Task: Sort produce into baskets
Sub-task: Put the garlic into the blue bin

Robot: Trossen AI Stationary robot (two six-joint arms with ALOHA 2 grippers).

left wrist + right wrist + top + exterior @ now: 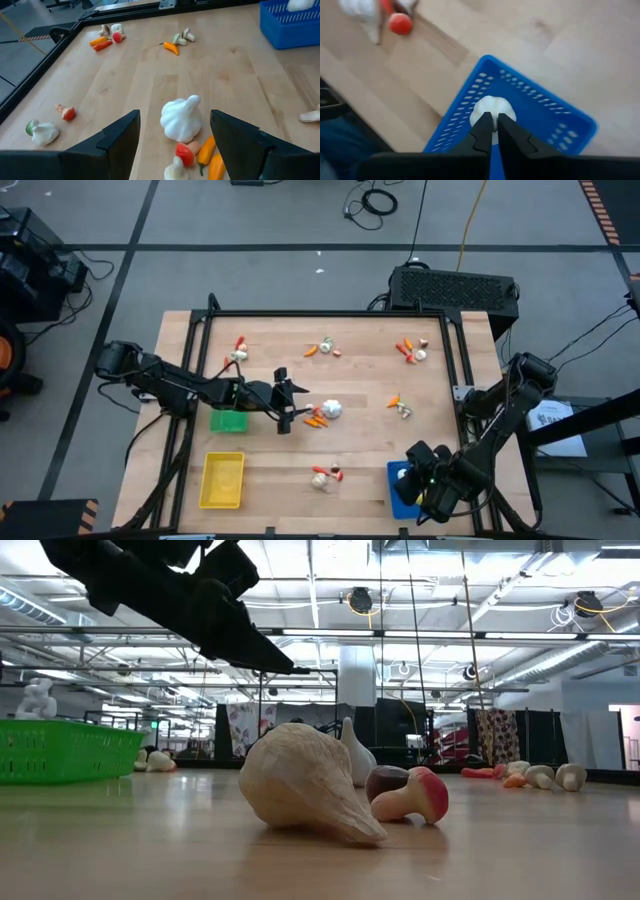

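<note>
White garlic (pixel 491 111) in blue basket below my empty right gripper (pixel 492 131). Left gripper (pixel 172 145) open.

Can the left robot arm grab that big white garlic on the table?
Probably yes. The left claw is open, and the white garlic bulb sits right ahead between its fingers with bare table beyond it. Only the little orange and red pieces beside it crowd the way.
</note>
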